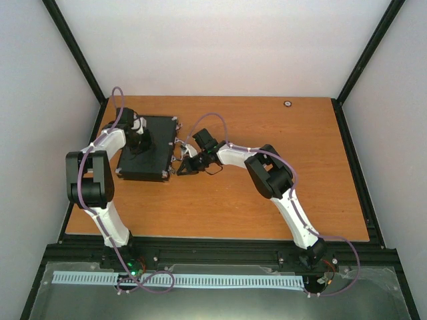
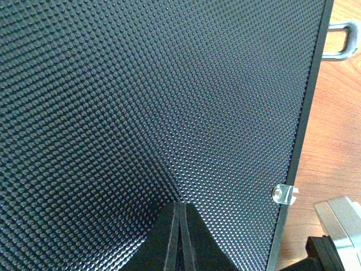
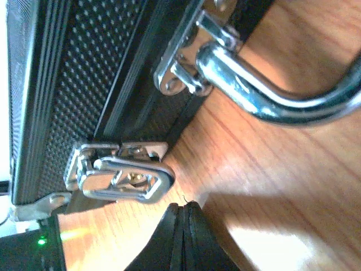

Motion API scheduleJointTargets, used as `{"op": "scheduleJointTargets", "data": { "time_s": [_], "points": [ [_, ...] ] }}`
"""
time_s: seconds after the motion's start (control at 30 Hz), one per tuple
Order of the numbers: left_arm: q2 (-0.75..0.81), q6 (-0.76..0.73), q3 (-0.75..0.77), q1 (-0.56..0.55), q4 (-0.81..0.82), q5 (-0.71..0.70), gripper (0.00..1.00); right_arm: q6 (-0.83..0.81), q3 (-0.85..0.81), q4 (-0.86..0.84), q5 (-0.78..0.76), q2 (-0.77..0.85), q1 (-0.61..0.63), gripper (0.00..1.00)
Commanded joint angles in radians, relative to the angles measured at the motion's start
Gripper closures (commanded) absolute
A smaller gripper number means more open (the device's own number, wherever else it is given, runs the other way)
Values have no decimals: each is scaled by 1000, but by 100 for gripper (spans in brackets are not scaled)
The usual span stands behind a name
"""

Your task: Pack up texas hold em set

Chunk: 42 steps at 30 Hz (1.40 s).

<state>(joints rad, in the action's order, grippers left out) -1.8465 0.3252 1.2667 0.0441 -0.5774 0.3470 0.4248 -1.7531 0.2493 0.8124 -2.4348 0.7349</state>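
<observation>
Right claw pressed together, tip just beside the silver latch on the front edge of the black case, contact unclear; left claw also pressed together, tip down on the dimpled lid. Case lies shut and flat on the left part of the table, handle facing the right arm, so this looks like the latching step. Next move probably calls for pushing the latch loop flat against the case while the left claw pins the lid

We see a wooden table bearing a closed black case on its left half, and a small round object near its far edge.
</observation>
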Motion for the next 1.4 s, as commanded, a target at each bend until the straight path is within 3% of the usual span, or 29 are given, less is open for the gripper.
{"op": "scheduleJointTargets", "data": {
  "time_s": [0.0, 0.27, 0.5, 0.9, 1.13, 1.37],
  "points": [
    [-129, 9, -71, -16, -156, -74, 99, -53, 54, 56, -91, 68, 11, 97],
    [-132, 9, -63, -16, -162, -76, 99, -35, 78, 2, -17, 80, 11, 97],
    [-134, 9, -69, -16, -159, -74, 99, 24, -99, -4, 71, -79, 35, 97],
    [-117, 21, -84, -16, -144, -69, 99, 21, -95, 43, 36, -130, 44, 97],
    [-8, 71, 82, 10, -169, -140, 99, 5, -81, 53, 40, -115, 44, 97],
    [2, 98, 295, 93, -214, -172, 99, -12, -67, 67, 39, -100, 43, 97]
  ]
}}
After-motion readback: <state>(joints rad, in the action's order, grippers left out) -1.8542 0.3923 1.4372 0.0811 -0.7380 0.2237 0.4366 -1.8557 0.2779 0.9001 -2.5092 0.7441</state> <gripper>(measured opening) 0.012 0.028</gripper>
